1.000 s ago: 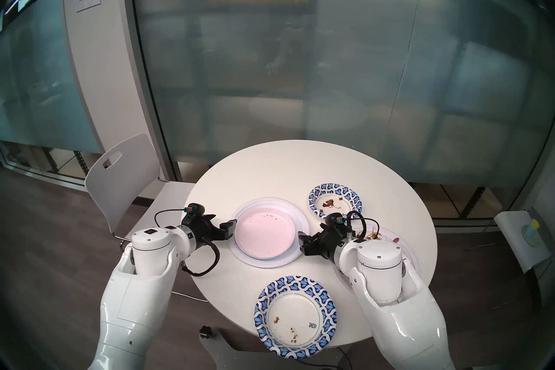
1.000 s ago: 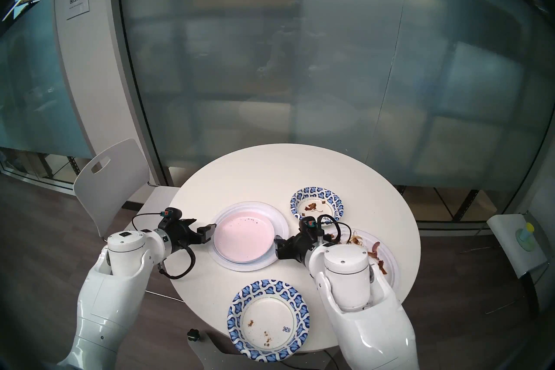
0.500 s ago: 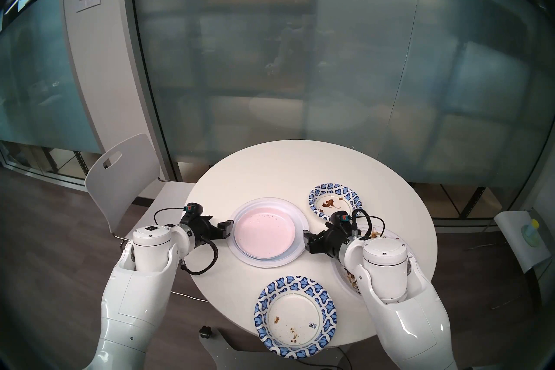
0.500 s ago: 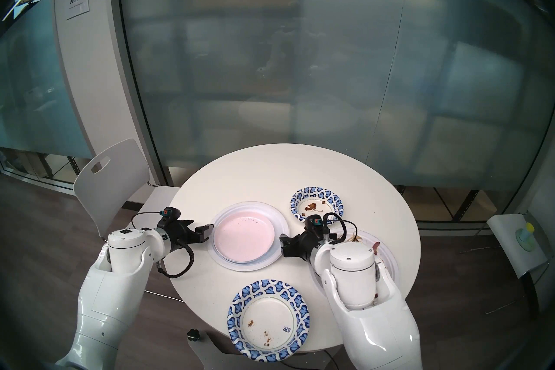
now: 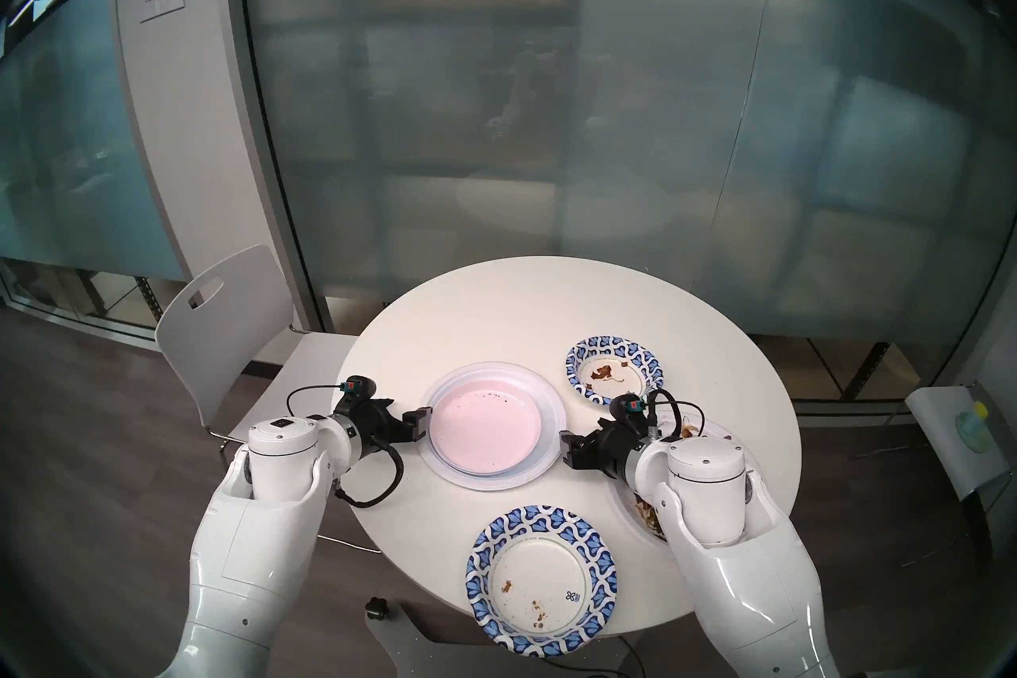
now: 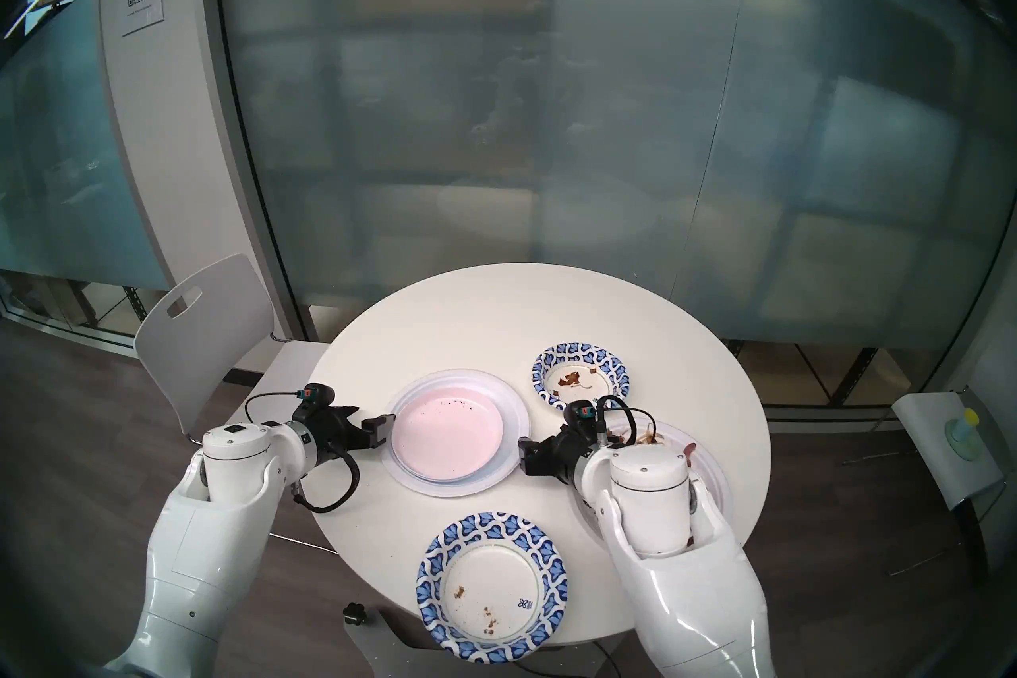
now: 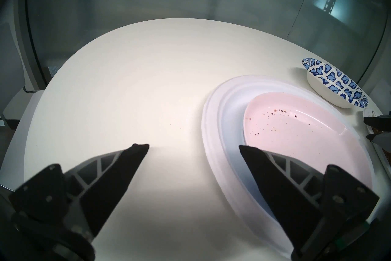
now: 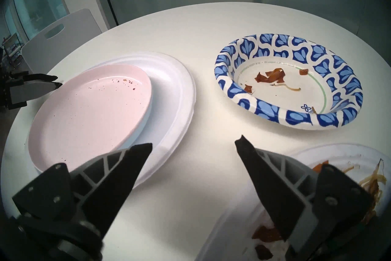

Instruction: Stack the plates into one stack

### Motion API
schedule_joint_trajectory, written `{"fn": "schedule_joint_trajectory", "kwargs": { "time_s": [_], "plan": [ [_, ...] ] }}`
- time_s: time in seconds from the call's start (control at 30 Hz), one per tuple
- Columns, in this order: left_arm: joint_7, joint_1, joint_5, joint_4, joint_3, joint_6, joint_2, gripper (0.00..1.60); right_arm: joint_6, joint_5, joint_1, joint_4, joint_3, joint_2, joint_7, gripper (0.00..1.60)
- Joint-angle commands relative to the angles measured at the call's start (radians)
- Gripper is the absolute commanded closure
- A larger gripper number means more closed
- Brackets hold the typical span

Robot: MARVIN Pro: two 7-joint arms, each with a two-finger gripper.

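Blue rim beneath pink plate [image 7: 304,131]: both wrist views.

You see a white round table [image 5: 495,308] carrying the stack [image 5: 493,426] at its centre: a pale pink plate [image 5: 484,432] flecked with dark crumbs on top, a pale blue plate [image 7: 237,148] showing as a thin edge beneath it, and a white foam plate [image 5: 553,418] at the base. At 1 o'clock from the stack you find a small bowl [image 5: 614,370] with a blue-and-white leaf-patterned rim, white inside with brown scraps. At 6 o'clock sits a patterned-rim plate [image 5: 541,580] in the same blue and white. At 3 o'clock a second white plate [image 8: 338,154] holds brown and tan scraps. Both grippers show black fingers with grey ribs.
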Motion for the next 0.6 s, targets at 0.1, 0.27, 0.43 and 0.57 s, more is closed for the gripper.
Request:
{"fn": "schedule_joint_trajectory", "kwargs": {
  "time_s": [0.1, 0.27, 0.43, 0.57],
  "plan": [
    [0.002, 0.001, 0.000, -0.016, -0.001, -0.004, 0.002, 0.00, 0.014, -0.003, 0.038, -0.024, 0.004, 0.007, 0.007, 0.14],
    [-0.002, 0.010, 0.002, -0.017, 0.002, -0.008, 0.008, 0.00, 0.034, 0.002, 0.038, -0.026, 0.017, 0.016, 0.018, 0.15],
    [-0.005, 0.024, 0.008, -0.031, 0.008, -0.008, 0.017, 0.00, 0.035, 0.001, 0.039, -0.022, 0.027, 0.022, 0.025, 0.15],
    [-0.004, 0.036, 0.013, -0.057, 0.013, 0.000, 0.020, 0.00, 0.016, 0.005, 0.036, -0.021, 0.034, 0.023, 0.034, 0.15]
  ]
}}
